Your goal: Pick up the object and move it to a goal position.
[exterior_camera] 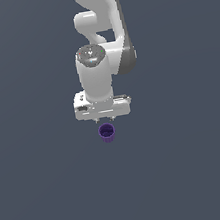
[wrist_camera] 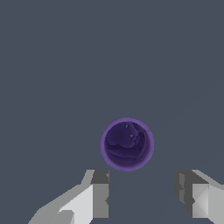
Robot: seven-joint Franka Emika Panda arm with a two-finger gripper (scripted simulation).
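Observation:
The object, a small purple cup [exterior_camera: 106, 132] with a round rim, stands upright on the grey floor. In the wrist view I look straight down into the cup [wrist_camera: 127, 144]. My gripper [exterior_camera: 104, 119] hangs just above and slightly behind it, with only the short fingertips showing under the white hand. In the wrist view the gripper [wrist_camera: 142, 192] is open, its two fingers [wrist_camera: 101, 194] spread wider than the cup. The cup lies ahead of the fingertips, not between them. Nothing is held.
A plain dark grey surface [exterior_camera: 45, 194] fills both views. The white arm [exterior_camera: 98, 28] rises behind the hand toward the top of the exterior view. No other objects show.

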